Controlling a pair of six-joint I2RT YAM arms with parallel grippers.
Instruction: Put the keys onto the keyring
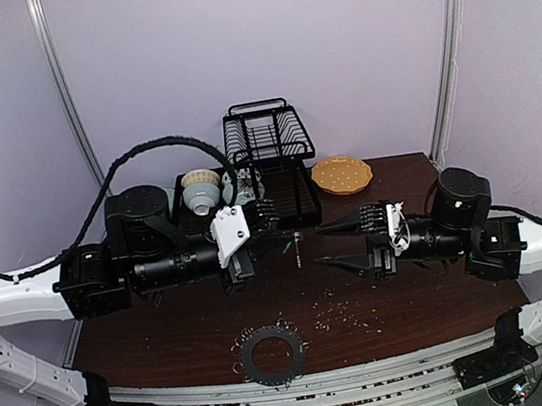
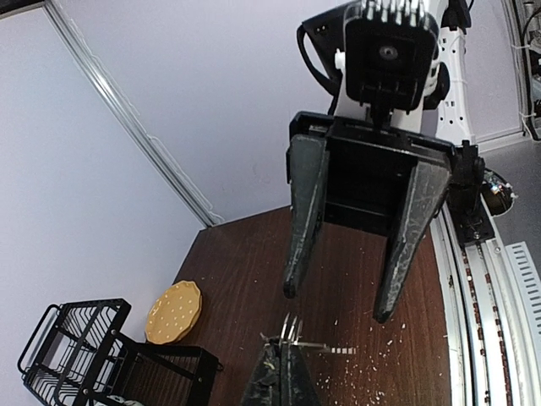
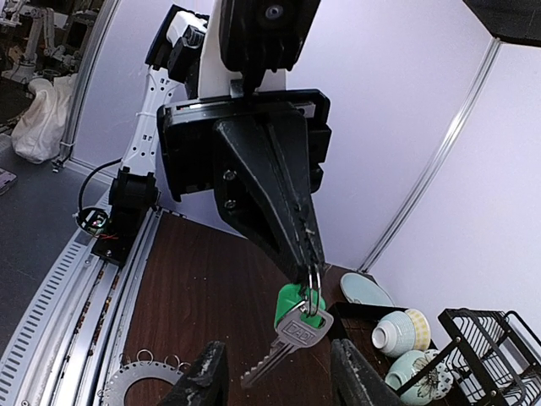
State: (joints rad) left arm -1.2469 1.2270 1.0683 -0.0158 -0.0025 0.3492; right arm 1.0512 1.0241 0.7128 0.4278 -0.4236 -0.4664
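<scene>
Keyring (image 1: 253, 359) lay flat at the lower middle of the overhead frame, on the dark wooden table (image 1: 168, 329) just above the arm bases, a dark grey disc with a wide hole and small silvery loops around its rim. Neither claw touched it. Up and to the right of it, pale crumbs (image 1: 339, 310) were scattered over the wood.

Higher in the frame, near its centre, the two claws faced each other above the table. The left gripper (image 3: 309, 258) came in from the left with its fingers pressed together on a small wire loop (image 3: 314, 283). From that loop the key (image 3: 297, 320) hung free in the air, metal head on top and silvery blade slanting down to the left. It was well apart from the keyring, which showed in the lower left corner of the right wrist view.

The right gripper (image 1: 317, 244) reached in from the right with its two fingers spread and nothing between them. Their tips stood just right of the hanging key, near it but not touching it.

Behind both claws, at the table's far edge, stood a black wire dish rack (image 1: 268, 148). Stacked bowls (image 1: 202, 187) sat to its left, and a round yellow plate (image 1: 341, 175) lay to its right.
</scene>
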